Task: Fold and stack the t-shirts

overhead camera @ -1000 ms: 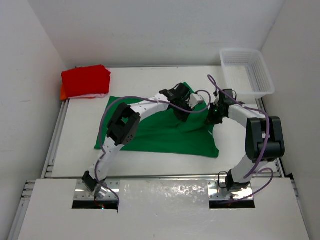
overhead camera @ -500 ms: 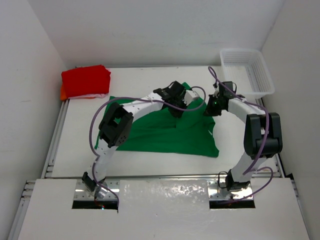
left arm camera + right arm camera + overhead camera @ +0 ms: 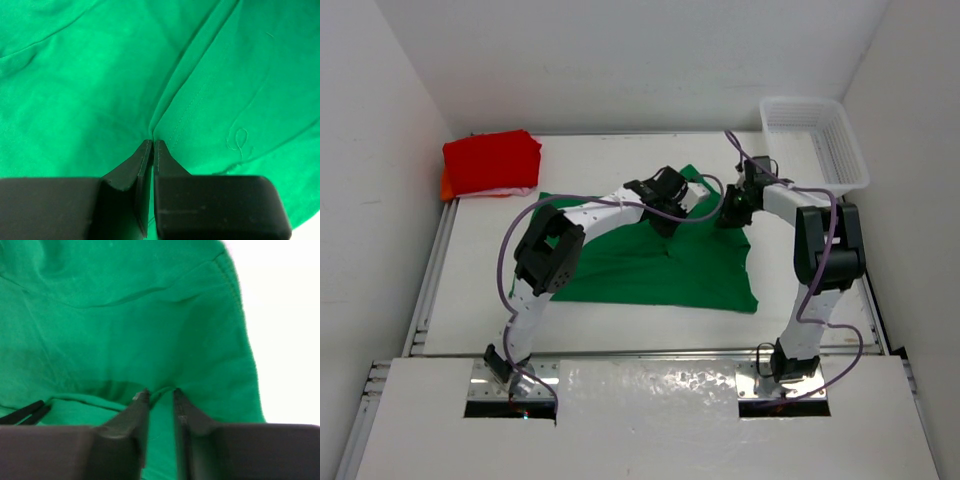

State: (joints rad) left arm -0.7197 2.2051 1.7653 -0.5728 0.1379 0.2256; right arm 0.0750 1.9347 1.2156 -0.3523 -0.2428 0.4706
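Observation:
The green t-shirt (image 3: 640, 265) lies spread across the middle of the table. My left gripper (image 3: 666, 222) is at its back middle, shut on a pinched fold of green cloth (image 3: 165, 120), with the tips (image 3: 152, 143) together. My right gripper (image 3: 726, 217) is at the shirt's back right edge, its jaws slightly open around a bunched bit of the green hem (image 3: 160, 391). The red t-shirt (image 3: 492, 162) lies folded at the back left, on top of the orange one (image 3: 447, 187). I cannot make out the pink shirt.
A white mesh basket (image 3: 815, 140) stands at the back right corner, close to my right arm. White walls close in the table on the left, back and right. Purple cables loop off both arms above the shirt.
The left gripper has moved to the left and the right one toward the back of the table with the green cloth in them. The raised bunch at the shirt's right side has been drawn out flatter.

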